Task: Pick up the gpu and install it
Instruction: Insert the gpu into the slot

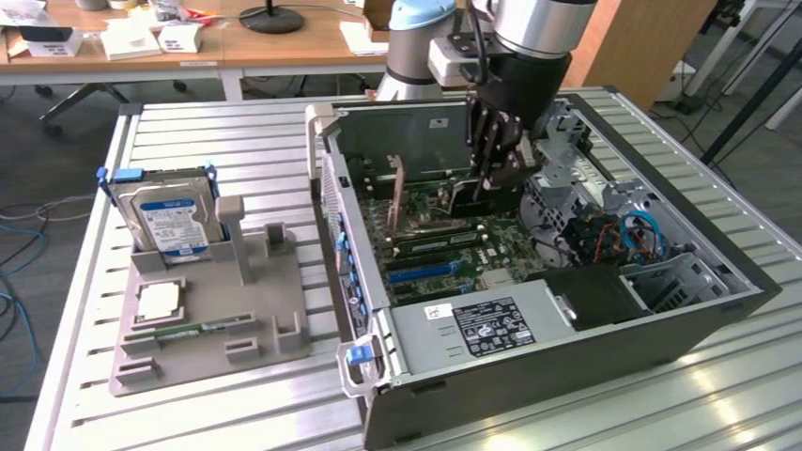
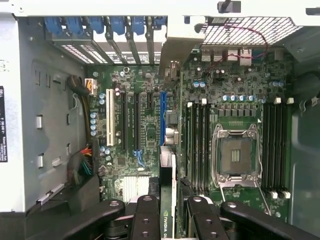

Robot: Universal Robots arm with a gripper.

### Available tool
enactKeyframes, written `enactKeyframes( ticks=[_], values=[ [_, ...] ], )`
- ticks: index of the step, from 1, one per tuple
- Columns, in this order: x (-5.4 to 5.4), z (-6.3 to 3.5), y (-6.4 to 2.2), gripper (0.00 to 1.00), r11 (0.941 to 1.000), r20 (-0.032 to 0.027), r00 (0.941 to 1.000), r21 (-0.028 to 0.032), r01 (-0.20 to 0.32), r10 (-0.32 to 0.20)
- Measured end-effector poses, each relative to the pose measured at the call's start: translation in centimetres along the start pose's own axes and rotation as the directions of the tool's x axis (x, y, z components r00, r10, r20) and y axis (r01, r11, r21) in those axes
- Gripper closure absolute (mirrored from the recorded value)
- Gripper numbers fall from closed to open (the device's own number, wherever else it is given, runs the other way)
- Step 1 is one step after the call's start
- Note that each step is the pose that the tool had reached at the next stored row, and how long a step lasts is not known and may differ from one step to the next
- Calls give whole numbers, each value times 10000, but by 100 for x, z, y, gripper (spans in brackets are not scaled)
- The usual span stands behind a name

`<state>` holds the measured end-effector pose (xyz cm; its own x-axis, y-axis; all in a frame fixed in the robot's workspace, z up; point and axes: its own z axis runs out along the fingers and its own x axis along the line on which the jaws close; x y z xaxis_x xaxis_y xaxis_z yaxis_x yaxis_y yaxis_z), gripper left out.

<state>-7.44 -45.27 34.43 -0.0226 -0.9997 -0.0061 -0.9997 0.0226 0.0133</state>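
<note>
My gripper [image 1: 498,174] reaches down into the open computer case [image 1: 701,310], above the motherboard [image 1: 433,254]. Its fingers [image 2: 146,220] are shut on the gpu [image 2: 167,222], a thin dark card that appears edge-on in the wrist view. The card's pale metal bracket [image 2: 176,52] points toward the rear slot openings of the case. From the exterior view the gpu [image 1: 467,195] hangs upright under the gripper, its bracket [image 1: 396,193] near the case's back wall. The card's lower edge hangs well above the board, clear of the blue expansion slot [image 2: 163,117].
A grey fixture [image 1: 269,319] on the exterior view's left holds a silver hard drive [image 1: 169,221], a processor chip [image 1: 160,301] and a green memory stick [image 1: 188,331]. Inside the case sit the power supply [image 1: 501,324], drive cages [image 1: 664,282], cables [image 1: 633,230] and the open processor socket [image 2: 235,157].
</note>
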Motion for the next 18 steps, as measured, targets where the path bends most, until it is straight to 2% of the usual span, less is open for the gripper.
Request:
enactKeyframes(
  ticks=[11, 18],
  values=[
    [1, 24, 21, 74, 10000, -2, 10000, -1, 10, -10],
    [2, 126, 25, 74, 10000, -1, 10000, -2, 8, -8]
  ],
)
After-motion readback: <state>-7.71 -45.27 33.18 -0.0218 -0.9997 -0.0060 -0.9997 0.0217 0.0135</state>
